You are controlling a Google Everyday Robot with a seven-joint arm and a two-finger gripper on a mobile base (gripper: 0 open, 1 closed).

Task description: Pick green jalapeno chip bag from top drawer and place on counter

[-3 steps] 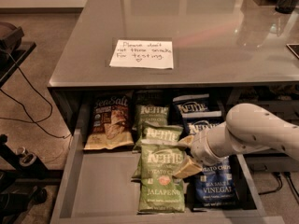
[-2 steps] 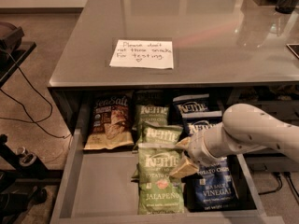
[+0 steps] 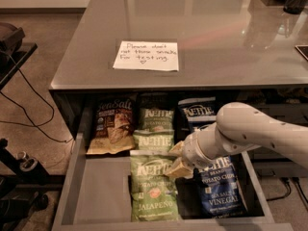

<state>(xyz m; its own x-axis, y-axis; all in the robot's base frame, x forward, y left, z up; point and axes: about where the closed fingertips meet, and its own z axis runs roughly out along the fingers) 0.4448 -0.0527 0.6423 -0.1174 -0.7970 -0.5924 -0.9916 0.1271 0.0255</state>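
Across the upper half of the view, glossy grey bench (image 3: 216, 47), carrying a white handwritten note (image 3: 147, 56) near its front edge. Below it, top drawer (image 3: 103, 196) pulled out, grey floor showing on the left, chip bags filling the back and right. Reaching in from the right, pale robot arm (image 3: 260, 134). Nearest the drawer front, lying flat and face up, green jalapeno chip bag (image 3: 151, 189), touching a dark blue vinegar bag (image 3: 224, 186) on its right and overlapping at its top a second light green bag (image 3: 154, 141); tan Sea Salt bag (image 3: 111, 126) off at the back left. Smallest of all, end effector (image 3: 180, 159) at the target bag's upper right corner, tan fingers apart, one above the other, seemingly brushing the foil yet clamped on nothing. For a clean grasp, probably best to press down onto that corner, gather a fold of the front green bag alone, keep clear of the blue bag and the green one behind, close firmly, then lift straight up before swinging toward the bench, well away from the note.
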